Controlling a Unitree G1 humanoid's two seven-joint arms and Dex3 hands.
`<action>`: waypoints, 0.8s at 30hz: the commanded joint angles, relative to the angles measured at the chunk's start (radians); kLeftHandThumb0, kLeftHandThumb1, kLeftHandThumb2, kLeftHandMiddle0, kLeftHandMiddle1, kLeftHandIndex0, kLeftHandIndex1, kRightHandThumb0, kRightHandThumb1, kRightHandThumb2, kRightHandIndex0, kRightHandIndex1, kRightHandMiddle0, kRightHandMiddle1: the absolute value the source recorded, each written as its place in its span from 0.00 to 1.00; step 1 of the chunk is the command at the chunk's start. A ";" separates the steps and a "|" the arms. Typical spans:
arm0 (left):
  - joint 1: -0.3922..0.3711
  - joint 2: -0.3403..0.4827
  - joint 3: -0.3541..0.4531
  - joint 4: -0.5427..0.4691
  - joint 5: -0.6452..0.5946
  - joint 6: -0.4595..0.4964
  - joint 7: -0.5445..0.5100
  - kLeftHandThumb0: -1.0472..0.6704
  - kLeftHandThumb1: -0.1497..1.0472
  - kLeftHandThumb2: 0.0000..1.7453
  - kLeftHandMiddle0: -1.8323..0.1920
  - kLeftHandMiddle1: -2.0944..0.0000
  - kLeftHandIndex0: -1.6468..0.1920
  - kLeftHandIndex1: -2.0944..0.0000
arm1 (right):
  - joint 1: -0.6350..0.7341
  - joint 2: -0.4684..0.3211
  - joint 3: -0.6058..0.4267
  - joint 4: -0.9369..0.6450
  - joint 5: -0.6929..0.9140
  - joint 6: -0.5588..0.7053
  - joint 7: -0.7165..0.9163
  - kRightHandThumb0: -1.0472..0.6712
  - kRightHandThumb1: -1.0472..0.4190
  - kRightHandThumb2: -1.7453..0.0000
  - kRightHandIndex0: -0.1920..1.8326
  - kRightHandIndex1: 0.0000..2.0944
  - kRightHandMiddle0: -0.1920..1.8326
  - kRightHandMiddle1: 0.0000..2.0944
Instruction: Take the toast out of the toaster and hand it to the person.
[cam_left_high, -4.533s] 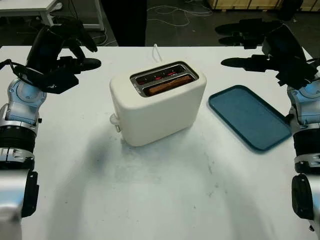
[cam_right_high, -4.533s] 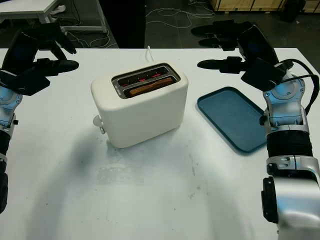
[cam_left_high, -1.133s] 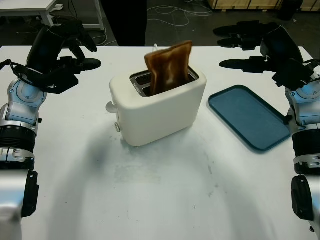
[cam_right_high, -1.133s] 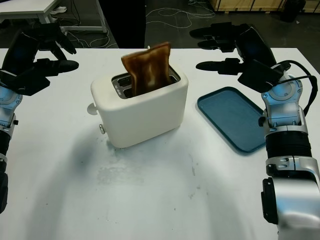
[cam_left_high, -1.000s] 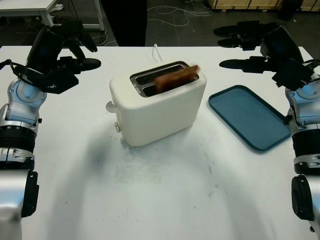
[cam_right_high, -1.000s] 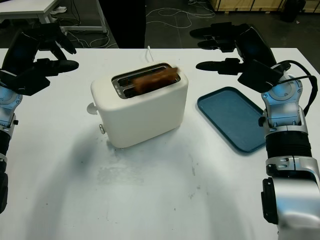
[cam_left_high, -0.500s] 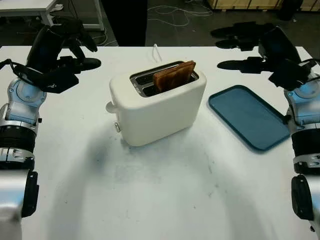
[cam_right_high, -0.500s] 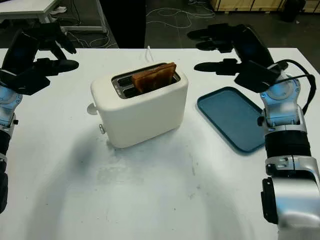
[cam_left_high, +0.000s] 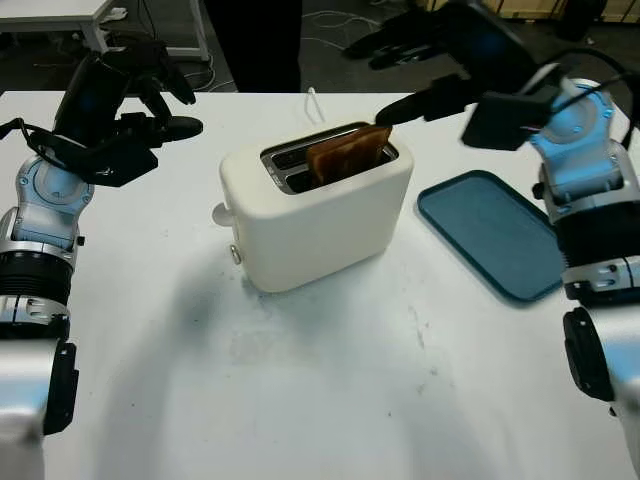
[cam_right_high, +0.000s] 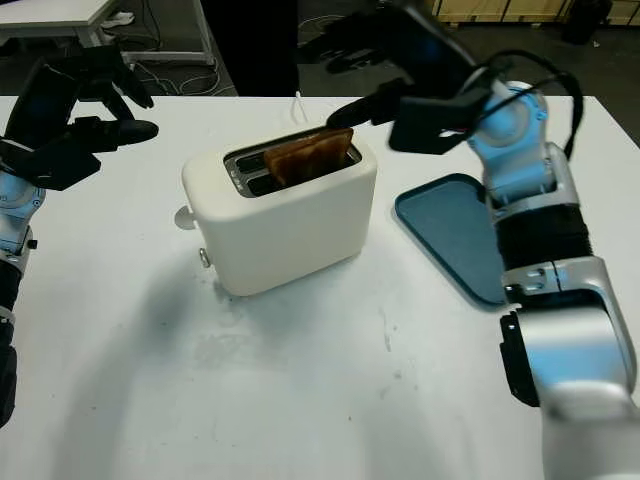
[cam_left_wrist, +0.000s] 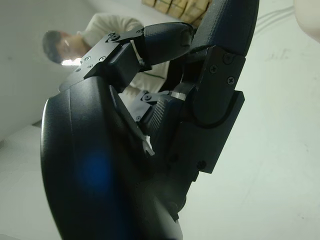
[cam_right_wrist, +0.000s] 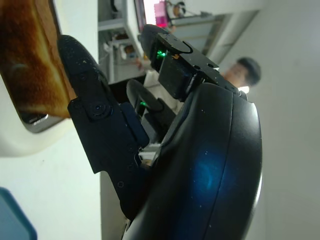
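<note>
The toast (cam_left_high: 347, 152) is sitting half-raised in the near slot of the toaster (cam_left_high: 315, 205), so nothing is lifted out yet. The right hand (cam_left_high: 430, 55) is hovering released over the toaster's right end, one fingertip (cam_right_wrist: 75, 55) just beside the slice. The left hand (cam_left_high: 125, 95), released, is waiting far left. Grasping and handover are left. No readable writing is showing.

Right hand moved in to the popped toast.

Right hand (cam_left_high: 440, 60), open, swung from above the bench's far right edge, beyond the blue tray (cam_left_high: 495, 232), over to the toaster (cam_left_high: 312, 205); one of its fingers (cam_left_high: 412, 104) is now right at the toast's far upper corner. Toast (cam_left_high: 346, 153), down in the slot 4.5 s ago, jumped up and settled, now standing partly out. Toaster side lever (cam_left_high: 221, 213) is up.
</note>
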 joint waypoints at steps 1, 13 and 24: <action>0.006 0.004 0.003 0.001 -0.004 -0.009 0.006 0.00 0.89 0.03 0.49 0.39 0.54 0.36 | -0.033 0.014 0.015 0.020 -0.015 -0.033 -0.007 0.24 0.30 1.00 0.56 0.05 0.53 0.02; 0.004 0.005 0.000 -0.003 -0.005 0.000 -0.004 0.00 0.89 0.03 0.50 0.38 0.55 0.36 | -0.047 0.023 0.086 0.078 -0.088 -0.057 0.003 0.22 0.29 1.00 0.30 0.42 0.51 0.02; 0.002 0.007 0.002 0.007 -0.008 -0.006 -0.006 0.00 0.89 0.03 0.50 0.38 0.54 0.37 | -0.035 0.030 0.103 0.150 -0.111 -0.091 -0.010 0.28 0.29 1.00 0.31 0.43 0.51 0.02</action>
